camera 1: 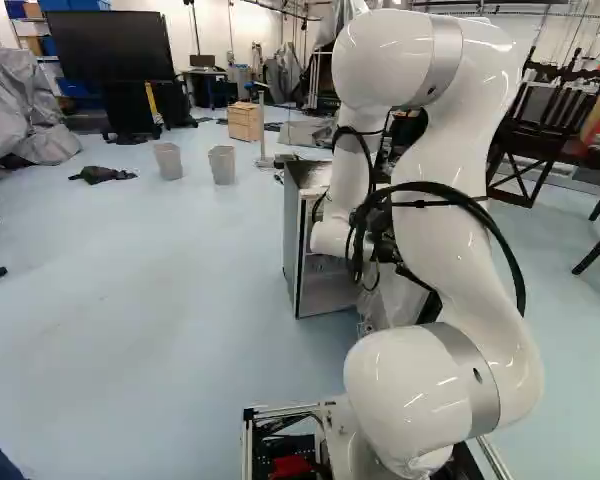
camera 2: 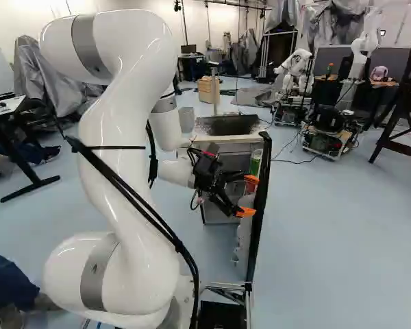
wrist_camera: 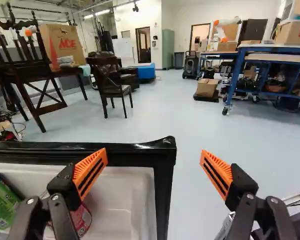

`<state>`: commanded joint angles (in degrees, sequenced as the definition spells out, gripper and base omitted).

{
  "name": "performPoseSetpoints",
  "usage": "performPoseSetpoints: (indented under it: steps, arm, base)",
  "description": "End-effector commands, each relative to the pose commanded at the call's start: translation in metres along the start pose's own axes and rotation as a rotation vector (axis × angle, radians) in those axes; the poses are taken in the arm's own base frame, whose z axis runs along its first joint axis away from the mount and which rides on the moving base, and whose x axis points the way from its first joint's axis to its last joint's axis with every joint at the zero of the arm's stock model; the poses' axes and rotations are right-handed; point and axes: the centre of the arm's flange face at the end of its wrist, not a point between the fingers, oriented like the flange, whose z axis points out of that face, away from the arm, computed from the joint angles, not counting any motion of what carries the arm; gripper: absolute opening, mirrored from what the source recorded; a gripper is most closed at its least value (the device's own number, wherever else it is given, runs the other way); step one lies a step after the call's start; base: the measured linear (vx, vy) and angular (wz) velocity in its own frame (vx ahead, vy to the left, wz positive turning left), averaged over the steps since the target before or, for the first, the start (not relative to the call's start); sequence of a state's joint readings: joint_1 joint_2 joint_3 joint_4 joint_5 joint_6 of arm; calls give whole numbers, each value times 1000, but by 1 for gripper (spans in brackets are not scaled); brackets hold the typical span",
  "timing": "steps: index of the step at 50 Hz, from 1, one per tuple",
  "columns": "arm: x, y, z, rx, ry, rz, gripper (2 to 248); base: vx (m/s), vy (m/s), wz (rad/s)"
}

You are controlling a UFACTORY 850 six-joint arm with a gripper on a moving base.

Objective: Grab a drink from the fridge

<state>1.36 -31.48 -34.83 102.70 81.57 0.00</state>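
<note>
Right of centre in the right base view, I see the green drink (camera 2: 255, 162) upright, long axis vertical; my gripper (camera 2: 248, 196) points rightward, fingers spread wide.

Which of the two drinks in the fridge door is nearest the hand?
The red one: it shows partly behind one finger of the open hand, while the green one sits farther from the gap between the fingers.

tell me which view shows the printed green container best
The wrist view: the container is large and close there, though partly out of view. The right base view shows just a small green part by the black-edged door; the left base view, none.
</note>
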Motion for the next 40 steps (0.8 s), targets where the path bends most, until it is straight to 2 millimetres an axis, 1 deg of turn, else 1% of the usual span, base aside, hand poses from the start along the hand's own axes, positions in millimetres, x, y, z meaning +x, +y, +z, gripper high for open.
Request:
performPoseSetpoints:
  steps: [40]
  arm:
    - [11,-41,50,-134,-3,99,247]
  base:
    - [0,0,0]
